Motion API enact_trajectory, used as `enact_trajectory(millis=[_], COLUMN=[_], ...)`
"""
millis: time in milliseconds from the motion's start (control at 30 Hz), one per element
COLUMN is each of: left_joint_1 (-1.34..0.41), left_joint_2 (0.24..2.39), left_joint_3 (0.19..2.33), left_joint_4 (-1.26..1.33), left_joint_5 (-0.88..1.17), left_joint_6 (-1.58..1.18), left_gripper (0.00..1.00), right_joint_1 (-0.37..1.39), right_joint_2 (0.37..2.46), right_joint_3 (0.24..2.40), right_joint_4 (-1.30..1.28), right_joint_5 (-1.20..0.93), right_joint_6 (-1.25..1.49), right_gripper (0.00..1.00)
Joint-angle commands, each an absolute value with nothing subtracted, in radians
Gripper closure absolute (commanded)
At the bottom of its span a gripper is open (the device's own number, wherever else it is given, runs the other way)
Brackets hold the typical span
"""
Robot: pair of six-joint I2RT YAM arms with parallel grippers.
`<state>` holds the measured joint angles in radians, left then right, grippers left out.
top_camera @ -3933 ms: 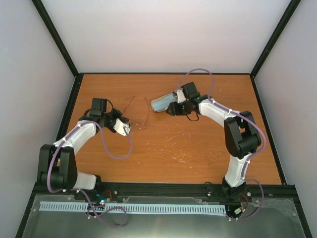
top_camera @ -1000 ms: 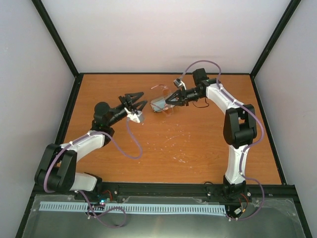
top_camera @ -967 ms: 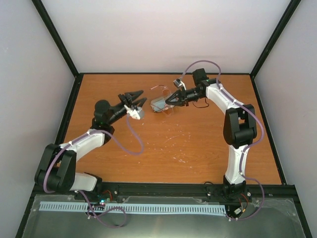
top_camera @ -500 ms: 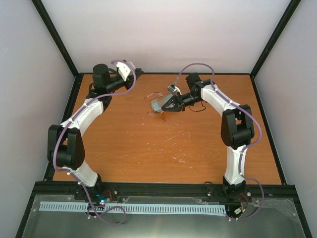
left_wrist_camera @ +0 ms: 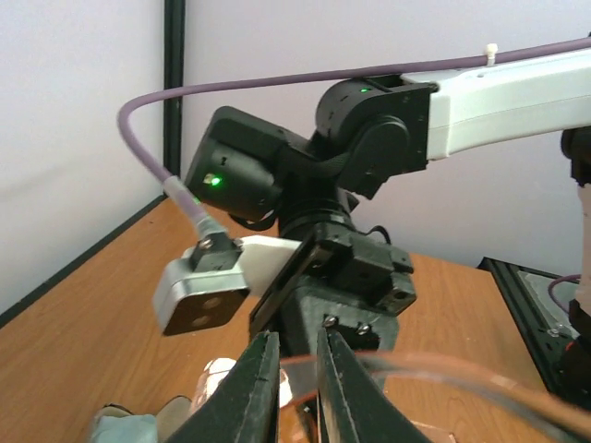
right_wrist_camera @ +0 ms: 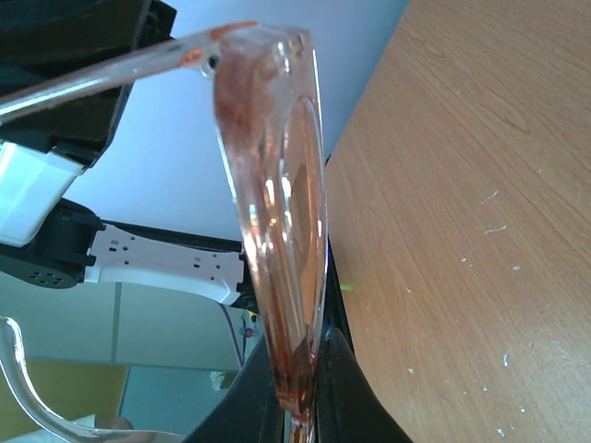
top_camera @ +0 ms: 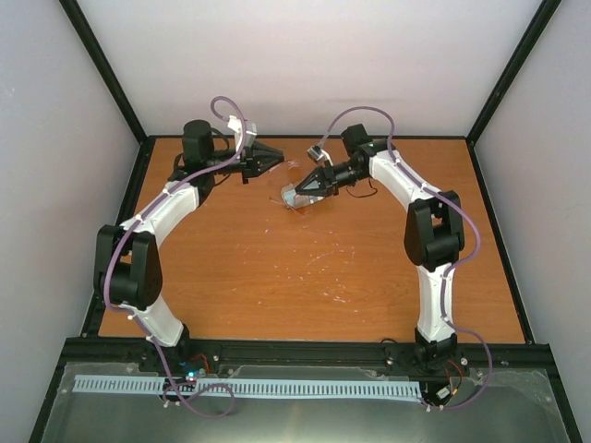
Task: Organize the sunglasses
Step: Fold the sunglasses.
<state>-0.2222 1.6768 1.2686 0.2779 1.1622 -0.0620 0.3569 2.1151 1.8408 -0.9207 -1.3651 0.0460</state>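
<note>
The sunglasses are translucent amber. My right gripper is shut on their front frame and holds them edge-on above the table; one temple sticks out to the upper left. In the top view the right gripper is at the back middle. My left gripper points at it from the left, close by. In the left wrist view the left gripper is shut to a thin slit. An amber temple crosses just beyond its tips, not pinched. The striped case is on the table under the right gripper.
A light blue-grey cloth sits under the right gripper's tips; it also shows low in the left wrist view. I cannot tell whether anything holds it. The black back rail runs close behind both grippers.
My left arm swung from mid-table to the back left corner, then right toward the sunglasses, its jaws going from nearly shut to slightly open. The right gripper shifted slightly left with the sunglasses.
</note>
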Motion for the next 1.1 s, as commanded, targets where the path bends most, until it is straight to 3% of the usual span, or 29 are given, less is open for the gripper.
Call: enact_trajectory(millis=[0, 500, 600, 733, 833, 933, 1067], left_joint_1=[-0.253, -0.331, -0.323, -0.258, -0.192, -0.170, -0.156], left_joint_2=[1.665, 1.695, 1.697, 1.675, 1.669, 1.642, 1.590], left_joint_3=[1.303, 1.251, 1.250, 1.227, 1.237, 1.235, 1.176], left_joint_4=[0.233, -0.001, 0.002, 0.123, 0.150, 0.080, 0.038], left_joint_5=[1.214, 1.086, 1.011, 0.928, 0.836, 0.836, 0.923], left_joint_6=[-0.068, 0.179, 0.176, 0.008, -0.108, -0.034, 0.009], left_gripper=[0.84, 0.84, 0.80, 0.66, 0.63, 0.65, 0.77], right_joint_1=[0.374, 0.379, 0.378, 0.364, 0.350, 0.343, 0.333], right_joint_2=[2.147, 2.126, 2.115, 2.087, 2.077, 2.100, 2.138], right_joint_3=[1.891, 2.009, 1.986, 1.912, 1.903, 1.956, 2.003], right_joint_4=[-0.913, -0.826, -0.896, -0.920, -0.911, -0.886, -0.770], right_joint_5=[-1.370, -1.425, -1.414, -1.406, -1.391, -1.376, -1.312], right_joint_6=[0.062, 0.180, 0.117, 0.071, 0.077, 0.116, 0.248], right_gripper=[0.97, 0.97, 0.97, 0.97, 0.97, 0.97, 0.97])
